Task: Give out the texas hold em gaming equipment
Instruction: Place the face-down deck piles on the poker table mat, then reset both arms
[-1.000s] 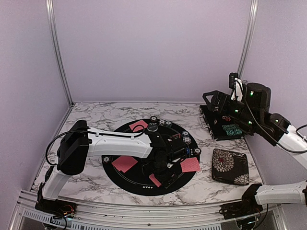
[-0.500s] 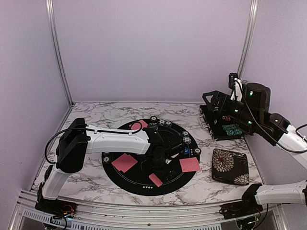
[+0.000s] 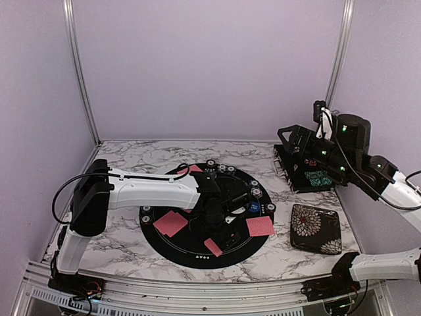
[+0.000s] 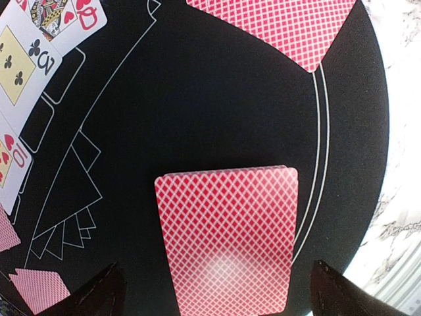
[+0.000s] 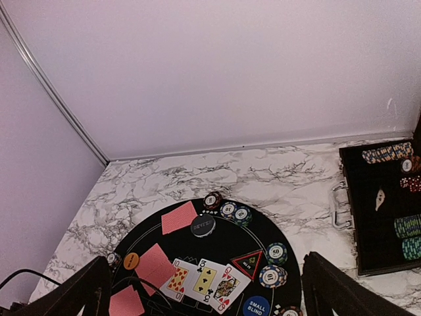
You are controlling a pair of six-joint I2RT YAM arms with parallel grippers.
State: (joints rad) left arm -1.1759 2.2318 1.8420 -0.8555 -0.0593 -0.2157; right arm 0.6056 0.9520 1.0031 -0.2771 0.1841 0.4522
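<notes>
My left gripper (image 3: 222, 232) hangs open over the near part of the black mat (image 3: 197, 253), its fingertips (image 4: 99, 296) wide on either side of a pink-red-backed card (image 4: 227, 240) lying flat, not touching it. More face-down cards (image 3: 171, 222) (image 3: 260, 226) lie on the mat. Three face-up cards (image 5: 205, 280) sit mid-mat beside the black triangle marker (image 5: 248, 263), blue button (image 5: 256, 307) and orange button (image 5: 131, 261). Chip stacks (image 5: 228, 210) (image 5: 271, 275) ring the edge. My right gripper (image 3: 288, 141) is open, high above the open chip case (image 3: 309, 174).
A black floral-patterned case (image 3: 316, 228) lies on the marble right of the mat. The open chip case (image 5: 388, 210) still holds chip stacks. A dark round dealer puck (image 5: 203, 225) sits near the mat's far side. Walls close in at the back and on both sides.
My left gripper has barely moved and is still over the mat. The left elbow swung left. The right arm has not moved.
</notes>
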